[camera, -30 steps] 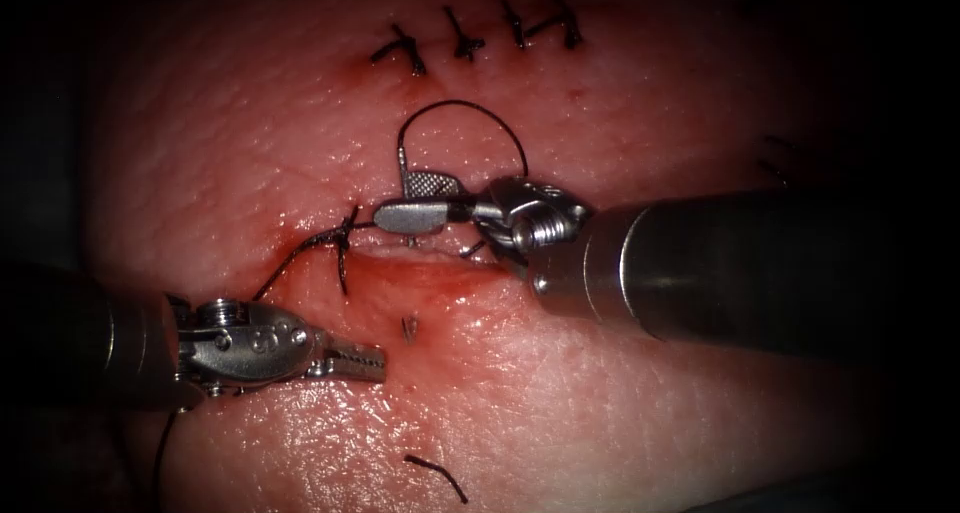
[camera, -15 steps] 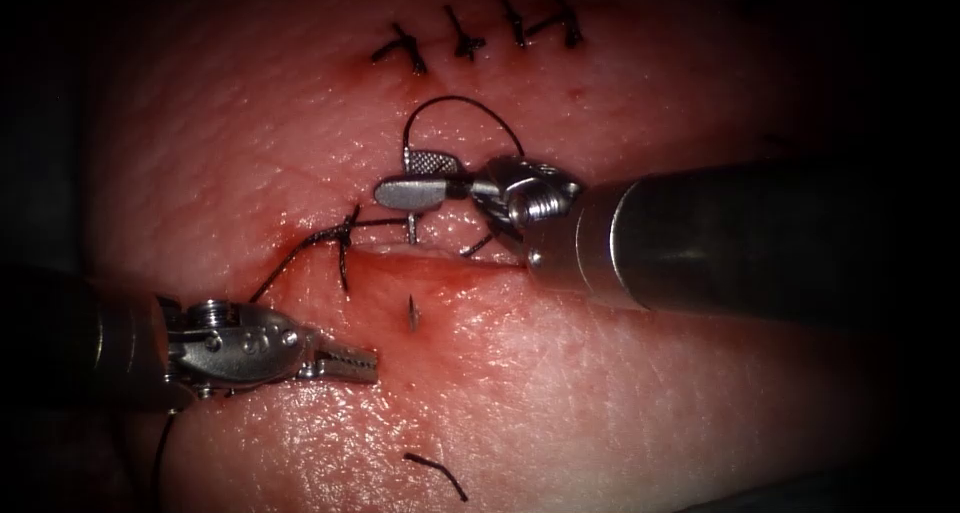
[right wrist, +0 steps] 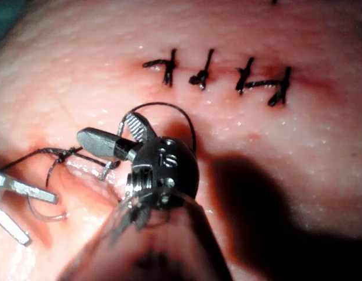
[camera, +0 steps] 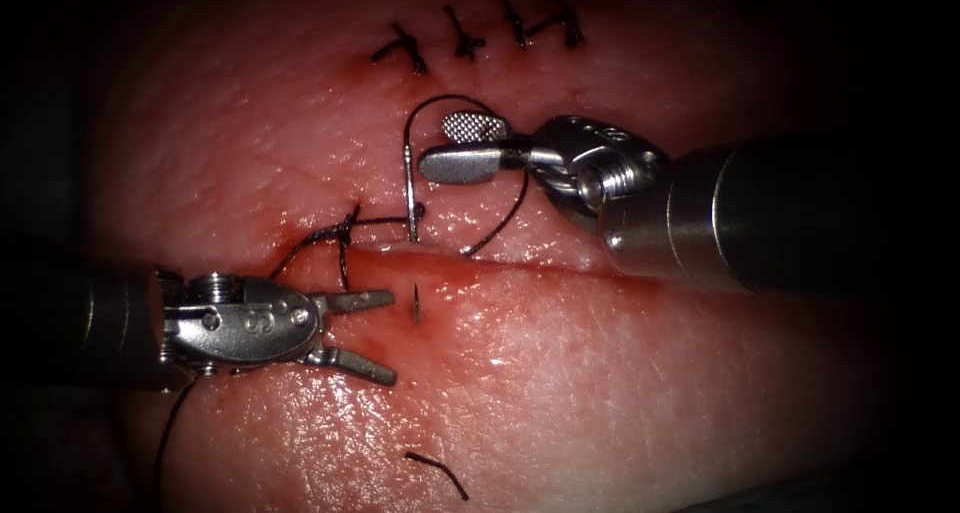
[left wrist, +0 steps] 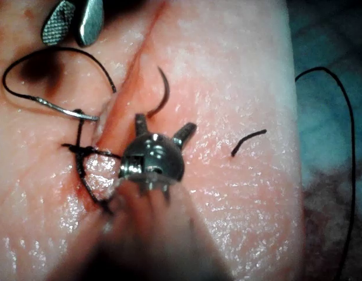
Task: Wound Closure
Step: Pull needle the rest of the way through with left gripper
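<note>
While your needle (camera: 412,208) sits through the cut (camera: 560,270), both tools stand empty.
Your right tool (camera: 455,143) has let go of the tail, fingers parted; your left tool (camera: 372,335) has opened wide beside the emerged tip, which needs grasping.

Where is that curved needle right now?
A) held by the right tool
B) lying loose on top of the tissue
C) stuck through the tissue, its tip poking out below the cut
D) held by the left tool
C: the needle runs down into the tissue, its tip surfacing below the cut; both end effectors, left and right, are open and empty.
</note>
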Controlling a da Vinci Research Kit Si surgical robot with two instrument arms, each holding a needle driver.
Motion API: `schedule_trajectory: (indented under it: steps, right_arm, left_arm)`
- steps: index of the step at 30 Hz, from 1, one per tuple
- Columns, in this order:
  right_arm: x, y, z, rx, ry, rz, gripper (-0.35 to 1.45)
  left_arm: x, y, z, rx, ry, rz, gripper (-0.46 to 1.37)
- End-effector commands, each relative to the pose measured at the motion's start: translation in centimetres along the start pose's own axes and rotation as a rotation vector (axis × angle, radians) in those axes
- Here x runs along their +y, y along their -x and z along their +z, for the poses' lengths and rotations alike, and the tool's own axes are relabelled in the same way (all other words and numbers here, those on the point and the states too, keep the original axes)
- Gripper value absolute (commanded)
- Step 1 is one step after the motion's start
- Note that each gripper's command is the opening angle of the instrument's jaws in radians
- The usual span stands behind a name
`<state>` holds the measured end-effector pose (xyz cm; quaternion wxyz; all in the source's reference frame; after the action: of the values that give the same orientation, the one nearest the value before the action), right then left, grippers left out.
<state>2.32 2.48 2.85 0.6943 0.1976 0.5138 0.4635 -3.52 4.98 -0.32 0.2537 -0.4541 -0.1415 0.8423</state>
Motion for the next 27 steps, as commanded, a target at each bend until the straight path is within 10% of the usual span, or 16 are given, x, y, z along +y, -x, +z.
schedule_trajectory:
  steps: [1,5,16,27]
  right_arm:
    - [-0.02,-0.02,-0.07,-0.007,-0.007,-0.063,1.17]
    - [-0.08,-0.07,-0.21,-0.011,-0.019,-0.153,1.15]
    - [-0.15,0.05,-0.46,-0.005,-0.034,-0.186,1.07]
    - [-0.41,0.48,-0.59,0.016,-0.074,-0.223,1.01]
  left_arm:
    - [0.0,-0.01,0.0,0.006,-0.009,0.007,0.21]
    - [0.0,-0.04,0.05,0.015,-0.007,0.021,0.05]
    - [-0.04,-0.11,0.23,0.061,0.036,0.107,0.31]
    - [-0.12,-0.08,0.35,0.09,0.086,0.082,-0.16]
